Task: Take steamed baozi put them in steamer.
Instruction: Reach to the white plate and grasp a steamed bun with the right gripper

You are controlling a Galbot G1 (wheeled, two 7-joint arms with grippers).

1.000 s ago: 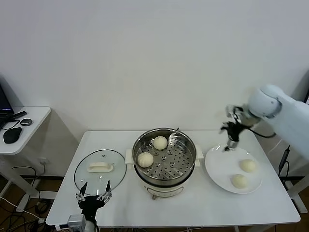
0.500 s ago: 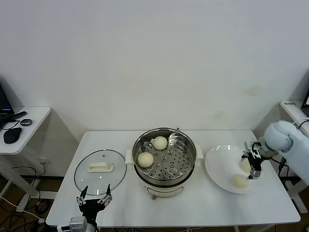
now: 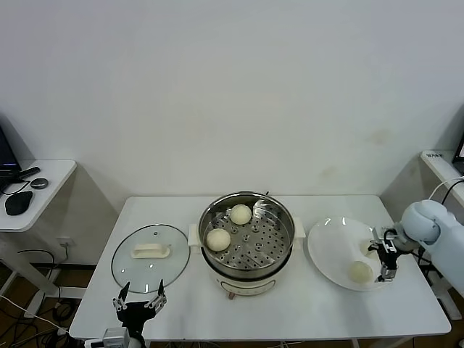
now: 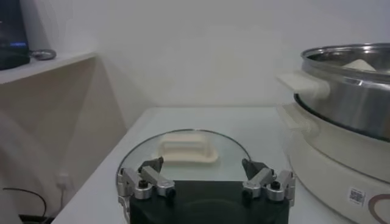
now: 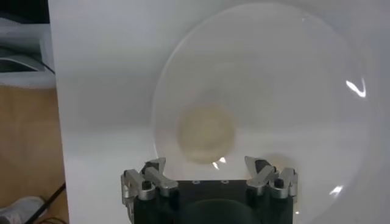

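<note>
White bench (image 3: pixel 304 308) fills the lower middle of the frame; sitting on it are a glass lid (image 3: pixel 151 257) at left, steamer (image 3: pixel 247 243) dead center, white plate (image 3: pixel 337 250) at right.

Cream-white baozi (image 3: pixel 217 238) sit in a shiny silver steamer (image 3: pixel 249 261) with a perforated tray; the plate (image 3: pixel 330 250) looks white.

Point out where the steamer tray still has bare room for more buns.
In the steamer, two baozi crowd the tray's far and left side. The perforated floor toward the plate and the front rim is bare. The open right hand hangs over the plate's right edge, beside the two remaining buns.
</note>
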